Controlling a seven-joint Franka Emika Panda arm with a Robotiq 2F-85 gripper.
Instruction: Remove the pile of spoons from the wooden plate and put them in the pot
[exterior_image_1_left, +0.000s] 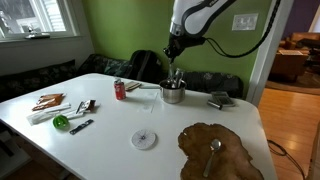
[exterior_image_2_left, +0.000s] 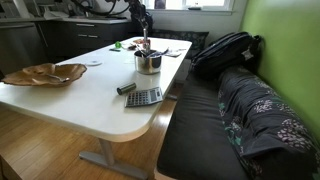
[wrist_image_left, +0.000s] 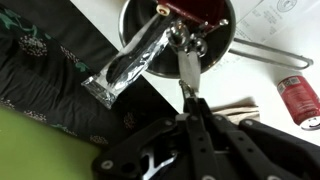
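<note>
Your jaws are clamped on a spoon (wrist_image_left: 187, 68) hanging over the pot (exterior_image_1_left: 173, 94); lower it inside the rim before letting go. A second spoon (exterior_image_1_left: 214, 150) waits on the wooden plate (exterior_image_1_left: 240, 157).

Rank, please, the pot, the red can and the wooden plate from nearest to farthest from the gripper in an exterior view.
From the gripper, shut on a spoon:
1. Pot, directly beneath it.
2. Red can, beside the pot, toward the window.
3. Wooden plate, at the table's near edge.
</note>
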